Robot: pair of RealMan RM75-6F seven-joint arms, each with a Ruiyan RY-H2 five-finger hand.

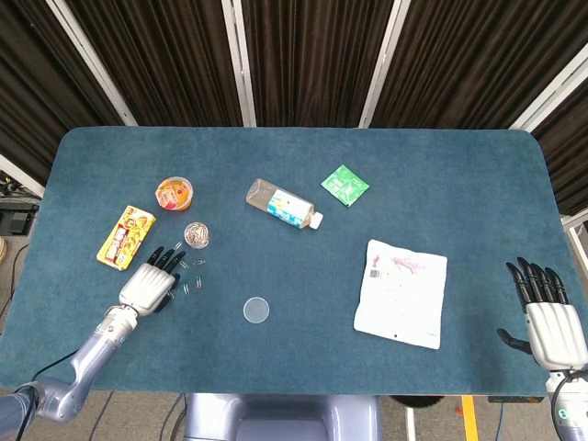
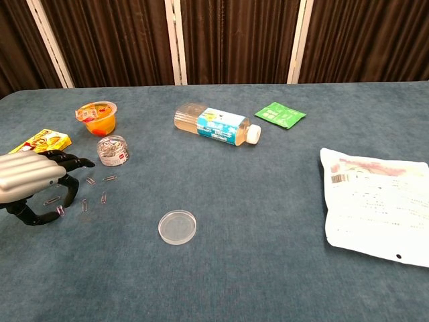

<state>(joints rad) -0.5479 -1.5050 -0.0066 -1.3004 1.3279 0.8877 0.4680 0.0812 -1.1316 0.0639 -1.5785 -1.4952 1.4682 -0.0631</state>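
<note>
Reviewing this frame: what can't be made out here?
- Left hand, chest view: whether its fingers touch the loose paper clips; the hand covers some.
- Right hand: outside the chest view, cut by the head view's edge.
- Print on the white bag: too small in both views.

Head view looked straight down on the whole tabletop; chest view sat low at its near edge, facing the curtains; both shared the bottle.

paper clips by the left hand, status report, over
Left hand open, hovering over loose paper clips, holding nothing. Right hand open at table edge, idle. Clip jar upright just beyond the fingers; clear lid lies apart.
</note>
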